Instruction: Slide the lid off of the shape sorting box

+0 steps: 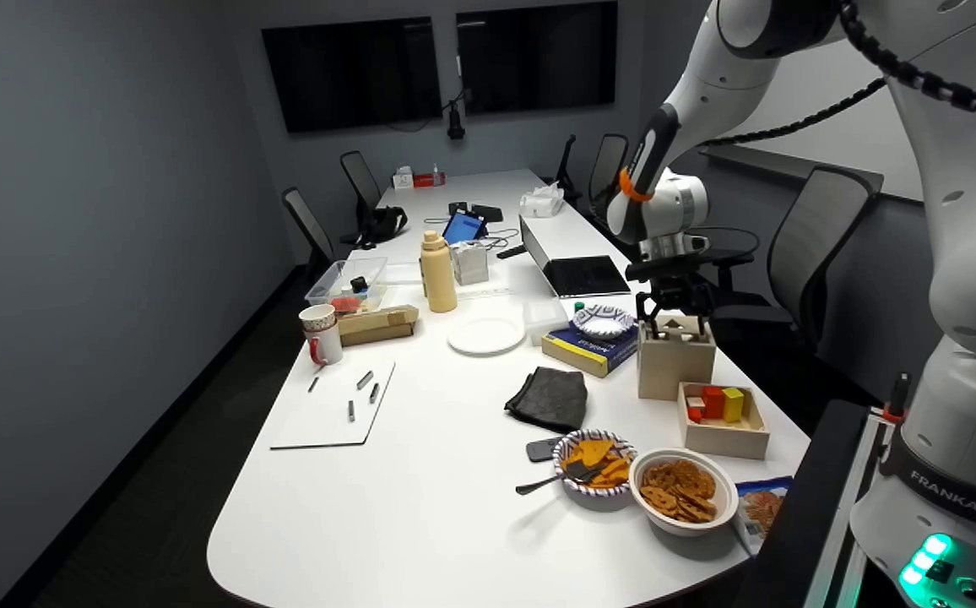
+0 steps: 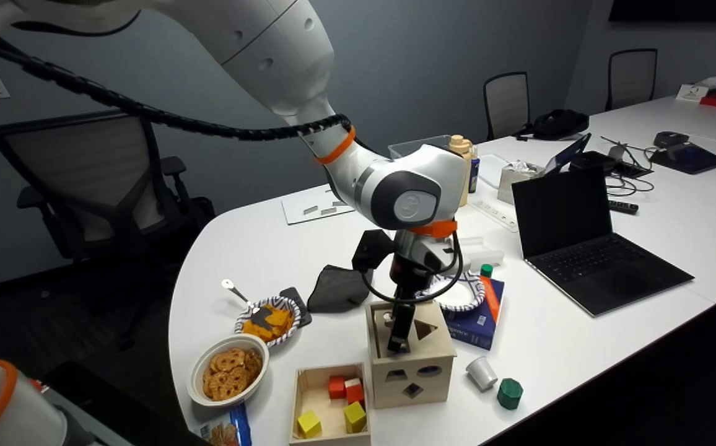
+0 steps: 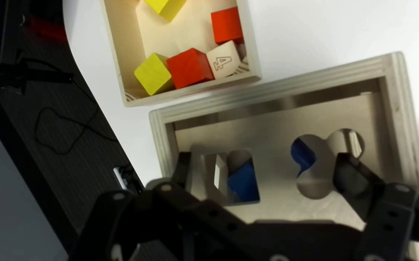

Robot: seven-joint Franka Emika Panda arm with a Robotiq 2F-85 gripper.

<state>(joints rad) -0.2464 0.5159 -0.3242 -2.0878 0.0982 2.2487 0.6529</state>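
Spread claw [image 3: 265, 168] over the lid [image 3: 273, 145]

The claw's fingers [image 3: 354, 183] stand well apart; whether they touch the lid, I cannot tell. The lid sits inside the rim [image 3: 267, 90] atop the shape sorting box [image 2: 412, 371], which stands on the worktop [image 2: 240, 254] just beside a tray [image 2: 316, 394] of coloured blocks [image 3: 189, 69].

sorting box [image 1: 675, 368]: beige | tool [image 3: 266, 168]: black | chip bowl [image 2: 296, 318]: purple-white patterned
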